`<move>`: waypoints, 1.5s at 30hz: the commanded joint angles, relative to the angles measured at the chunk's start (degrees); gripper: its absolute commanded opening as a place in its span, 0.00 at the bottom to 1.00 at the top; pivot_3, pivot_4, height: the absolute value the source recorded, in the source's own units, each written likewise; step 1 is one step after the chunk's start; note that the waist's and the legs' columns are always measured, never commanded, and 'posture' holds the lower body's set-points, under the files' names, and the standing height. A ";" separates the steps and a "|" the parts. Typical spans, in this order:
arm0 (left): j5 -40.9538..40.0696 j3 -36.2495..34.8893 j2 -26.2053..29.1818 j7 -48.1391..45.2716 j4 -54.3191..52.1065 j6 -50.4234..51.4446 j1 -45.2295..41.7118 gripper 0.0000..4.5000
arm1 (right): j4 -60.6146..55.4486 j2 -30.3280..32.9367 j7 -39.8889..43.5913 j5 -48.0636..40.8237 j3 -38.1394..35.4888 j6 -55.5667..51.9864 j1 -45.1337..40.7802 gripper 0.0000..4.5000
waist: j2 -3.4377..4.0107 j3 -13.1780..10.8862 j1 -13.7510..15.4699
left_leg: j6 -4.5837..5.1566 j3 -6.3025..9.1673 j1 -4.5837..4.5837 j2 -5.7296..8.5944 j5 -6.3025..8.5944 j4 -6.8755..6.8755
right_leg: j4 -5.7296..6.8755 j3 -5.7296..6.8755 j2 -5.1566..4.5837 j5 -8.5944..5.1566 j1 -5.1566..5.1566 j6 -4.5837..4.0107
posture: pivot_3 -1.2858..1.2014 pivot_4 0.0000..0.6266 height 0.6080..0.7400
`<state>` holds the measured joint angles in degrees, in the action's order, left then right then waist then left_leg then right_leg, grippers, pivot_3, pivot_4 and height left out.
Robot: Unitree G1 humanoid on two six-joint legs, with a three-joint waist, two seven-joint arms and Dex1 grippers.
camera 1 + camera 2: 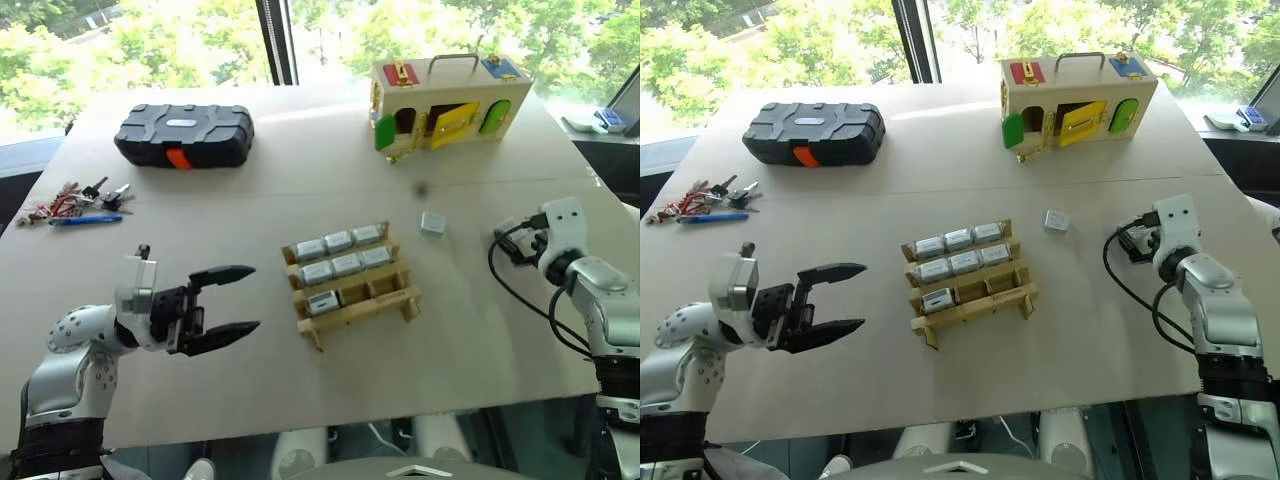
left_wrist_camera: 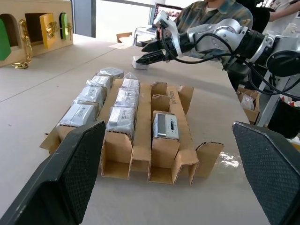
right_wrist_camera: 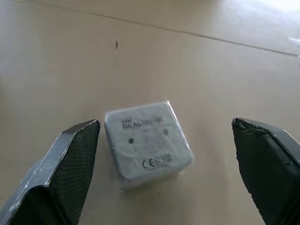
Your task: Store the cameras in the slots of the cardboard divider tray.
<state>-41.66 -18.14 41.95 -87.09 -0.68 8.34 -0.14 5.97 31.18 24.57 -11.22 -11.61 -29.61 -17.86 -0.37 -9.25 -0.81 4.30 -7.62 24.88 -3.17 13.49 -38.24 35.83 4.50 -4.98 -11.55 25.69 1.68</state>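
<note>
The right gripper point(image 3: 166, 173), spread wide, should straddle the loose silver-grey boxy camera point(image 3: 147, 149) squarely, near the tabletop's point(image 1: 200, 210) right edge, before pinching; left gripper point(image 1: 225, 300) also spread.

Your count: nine cameras, one tray, two cases, one clutch of keys.

You have seven cameras point(image 1: 337, 262) seated in the cardboard divider tray point(image 1: 372, 303): three in the far row, three in the middle row, one in the near row (so two slots stand bare). Two loose cameras lie on the table point(image 1: 250, 200) apart from the tray, which makes nine you can see. Beyond that you get one black case point(image 1: 184, 135), one pale box with coloured doors point(image 1: 450, 103), one blue pen point(image 1: 84, 220), and a bunch of keys point(image 1: 80, 197) too tangled to count singly.
</note>
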 commanded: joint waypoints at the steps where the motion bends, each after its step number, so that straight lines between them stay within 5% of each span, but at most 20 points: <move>1: -2.26 -1.86 1.38 0.05 -2.85 1.32 -1.09 1.00 | 2.35 1.73 3.40 -0.89 -0.49 2.62 -1.78 0.99 | 0.01 0.00 -0.05 | 0.01 0.00 -0.01 0.00 -0.01 0.00 | 0.02 -0.01 0.00 0.00 0.00 0.00 | 0.52 0.24 1.00; 7: -3.39 -3.30 1.66 0.58 -3.17 2.87 -1.03 1.00 | 6.75 1.38 5.38 -0.59 0.02 5.15 -4.06 0.99 | 0.02 -0.01 -0.20 | 0.05 -0.03 -0.05 -0.03 -0.03 -0.02 | 0.04 -0.06 0.05 0.00 -0.01 0.01 | 0.52 0.24 1.00; 10: -3.60 -3.70 1.48 0.84 -3.73 3.26 -0.41 1.00 | 8.37 1.32 6.12 -0.55 0.23 6.23 -4.86 0.82 | 0.02 -0.01 -0.17 | 0.04 -0.04 -0.05 -0.03 -0.03 -0.02 | 0.04 -0.05 0.05 0.00 -0.02 0.01 | 0.52 0.24 1.00; 14: -5.36 -4.01 1.20 4.00 -6.34 6.41 -0.11 1.00 | 7.84 1.75 7.12 -0.58 0.39 6.51 -4.36 0.43 | 0.01 -0.01 0.00 | 0.03 -0.03 -0.05 -0.03 -0.03 -0.03 | 0.04 -0.05 0.05 0.01 -0.03 0.00 | 0.52 0.24 1.00; 23: -26.11 0.07 1.19 46.82 -21.28 38.71 -13.03 1.00 | -27.81 7.75 14.47 3.19 8.71 15.02 0.93 0.44 | 0.13 -0.12 -0.11 | 0.09 -0.01 -0.14 -0.02 -0.10 -0.08 | 0.16 -0.20 0.09 0.03 -0.10 0.49 | 0.52 0.24 1.00; 26: -40.42 3.32 1.72 56.07 -17.14 48.99 -21.44 1.00 | -34.19 8.11 15.57 6.50 14.93 15.69 -2.61 0.44 | 0.02 -0.15 -0.11 | 0.07 0.02 -0.21 -0.06 -0.17 -0.10 | 0.26 -0.26 0.23 0.01 -0.10 0.54 | 0.52 0.24 1.00; 30: -46.40 7.61 -4.17 70.42 -12.26 51.60 -30.15 1.00 | -35.37 6.36 16.10 11.42 22.55 18.66 -8.06 0.44 | -0.10 -0.16 0.32 | -0.16 0.05 -0.22 -0.02 -0.37 -0.11 | 0.30 -0.32 0.27 0.02 -0.12 0.51 | 0.52 0.24 1.00; 45: -44.45 10.32 -8.12 71.36 -8.41 55.77 -35.92 1.00 | -32.28 0.14 17.74 16.38 28.80 21.02 -17.17 0.44 | -0.36 -0.29 0.23 | -0.20 0.05 -0.18 0.04 -0.43 -0.21 | 0.38 -0.34 0.32 0.15 -0.11 0.29 | 0.52 0.24 1.00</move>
<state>-86.01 -7.81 34.05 -14.62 -8.29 63.80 -34.71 -25.21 31.65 42.26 5.00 17.97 -9.61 -33.33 -0.73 -9.54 -0.58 4.10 -7.58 24.70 -3.12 13.06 -38.46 36.21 4.15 -4.65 -11.40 25.58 1.97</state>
